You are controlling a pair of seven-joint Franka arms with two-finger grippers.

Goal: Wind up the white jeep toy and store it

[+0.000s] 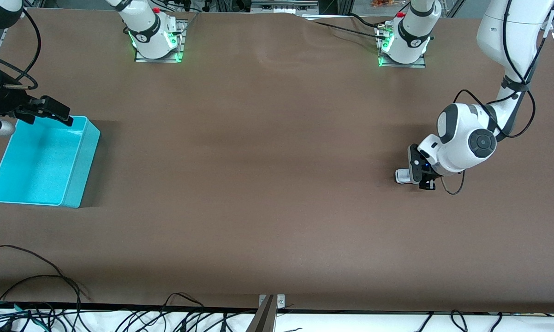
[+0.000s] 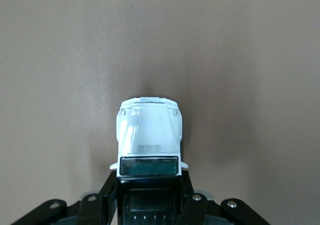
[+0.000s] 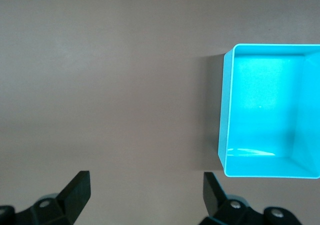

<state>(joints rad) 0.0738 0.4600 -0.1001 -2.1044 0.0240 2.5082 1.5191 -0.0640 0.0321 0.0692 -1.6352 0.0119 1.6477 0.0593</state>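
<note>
The white jeep toy (image 1: 402,176) rests on the brown table toward the left arm's end. My left gripper (image 1: 420,179) is down at the table and shut on the jeep's black rear. In the left wrist view the white hood (image 2: 149,130) points away from the gripper (image 2: 149,185), and the black fingers (image 2: 111,185) press on both sides of the black rear. The cyan bin (image 1: 80,157) stands empty at the right arm's end. My right gripper (image 1: 50,110) hangs open and empty high over the bare table beside the bin. It also shows in the right wrist view (image 3: 145,190), beside the bin (image 3: 226,110).
Loose black cables (image 1: 37,286) lie along the table edge nearest the front camera. A metal bracket (image 1: 270,302) sits at the middle of that edge. The two arm bases (image 1: 157,41) (image 1: 402,46) stand at the table edge farthest from that camera.
</note>
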